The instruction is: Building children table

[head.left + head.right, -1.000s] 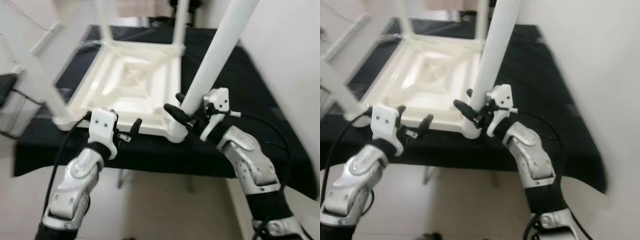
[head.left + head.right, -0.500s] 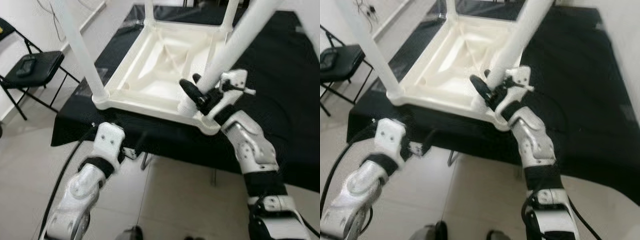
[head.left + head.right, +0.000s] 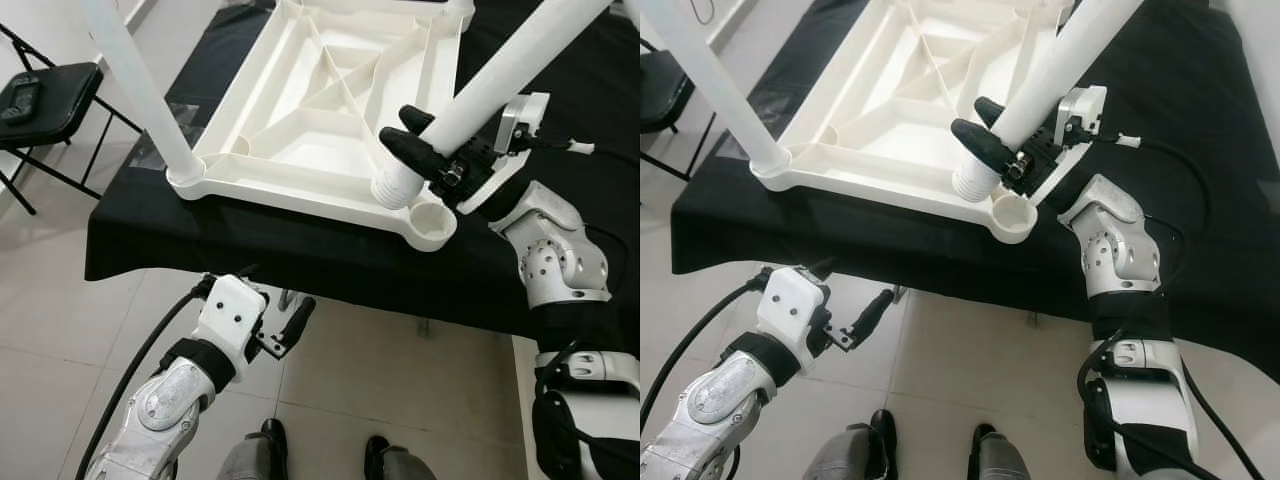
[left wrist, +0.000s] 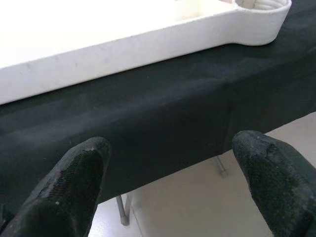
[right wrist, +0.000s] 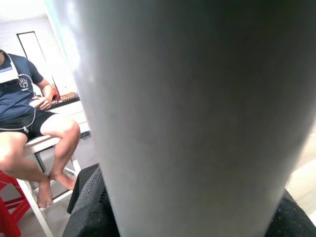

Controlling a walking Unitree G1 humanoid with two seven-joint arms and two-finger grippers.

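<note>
A white children's table top (image 3: 300, 110) lies upside down on a black-covered table (image 3: 300, 260). One white leg (image 3: 135, 85) stands in its near left corner. My right gripper (image 3: 985, 122) is shut on a second white leg (image 3: 500, 75), held tilted. That leg's ribbed end (image 3: 393, 188) rests on the rim just beside the empty near right corner socket (image 3: 432, 215). My left gripper (image 3: 275, 300) hangs open below the table's front edge, over the floor. In the left wrist view its fingers (image 4: 74, 182) face the black cloth under the white rim (image 4: 148, 44).
A black folding chair (image 3: 45, 95) stands at the left with a dark object on its seat. Two dark shoes (image 3: 270, 440) are on the tiled floor below me. In the right wrist view a person (image 5: 24, 113) sits beyond the leg, near a red stool (image 5: 10, 207).
The camera has tilted down and the whole picture shifted. My left gripper dropped from the table top's rim to below the table edge. The held leg's end has come out of the corner socket.
</note>
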